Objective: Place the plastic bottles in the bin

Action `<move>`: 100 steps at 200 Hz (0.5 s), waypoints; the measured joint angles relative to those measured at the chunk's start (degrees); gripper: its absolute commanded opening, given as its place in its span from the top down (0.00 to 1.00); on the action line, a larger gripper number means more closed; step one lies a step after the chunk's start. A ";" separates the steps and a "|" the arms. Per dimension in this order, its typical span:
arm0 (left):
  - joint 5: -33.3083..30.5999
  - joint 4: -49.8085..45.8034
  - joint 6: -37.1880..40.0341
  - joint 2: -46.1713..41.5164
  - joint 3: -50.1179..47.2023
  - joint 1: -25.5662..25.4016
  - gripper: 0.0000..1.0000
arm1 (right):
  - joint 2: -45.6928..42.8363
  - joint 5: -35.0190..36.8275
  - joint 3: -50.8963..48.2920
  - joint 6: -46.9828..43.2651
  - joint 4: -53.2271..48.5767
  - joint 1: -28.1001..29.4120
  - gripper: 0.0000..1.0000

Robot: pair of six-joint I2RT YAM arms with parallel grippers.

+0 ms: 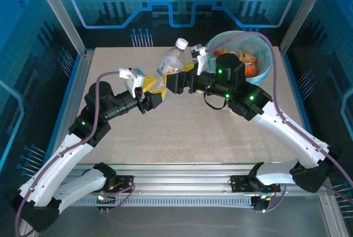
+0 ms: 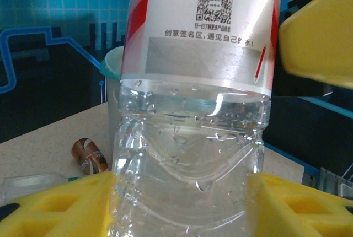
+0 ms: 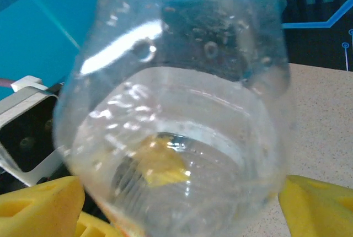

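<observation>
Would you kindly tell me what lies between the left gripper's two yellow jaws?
A clear plastic bottle, its lower wall dented, with both jaws against it; the left wrist view shows this.

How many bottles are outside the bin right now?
1: the clear bottle in the left pincer, beside the bin. A brown item on the table is unclear; arms may hide others.

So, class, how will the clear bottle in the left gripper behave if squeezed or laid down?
Probably soft: the bottle is dented where the left gripper pinches it. Likely light: it looks empty apart from droplets. Being round, it may roll.
</observation>
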 measured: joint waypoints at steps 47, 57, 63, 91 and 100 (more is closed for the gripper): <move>-0.70 0.20 0.07 -0.09 -0.57 -1.11 0.40 | 0.83 4.24 0.37 0.72 0.00 2.01 0.18; -1.18 0.15 0.17 -0.11 -0.74 -1.27 0.40 | 0.83 5.31 0.37 1.27 -0.02 2.03 0.24; -1.44 0.09 0.24 -0.11 -0.81 -1.36 0.39 | 0.83 5.88 0.37 1.33 0.00 2.03 0.27; -2.34 -0.04 0.63 -0.11 -1.09 -1.55 0.33 | 0.83 7.45 0.37 2.14 -0.02 2.40 0.37; -2.51 0.00 1.07 -0.11 -1.09 -1.57 0.27 | 0.83 7.74 0.37 2.08 -0.02 2.40 0.38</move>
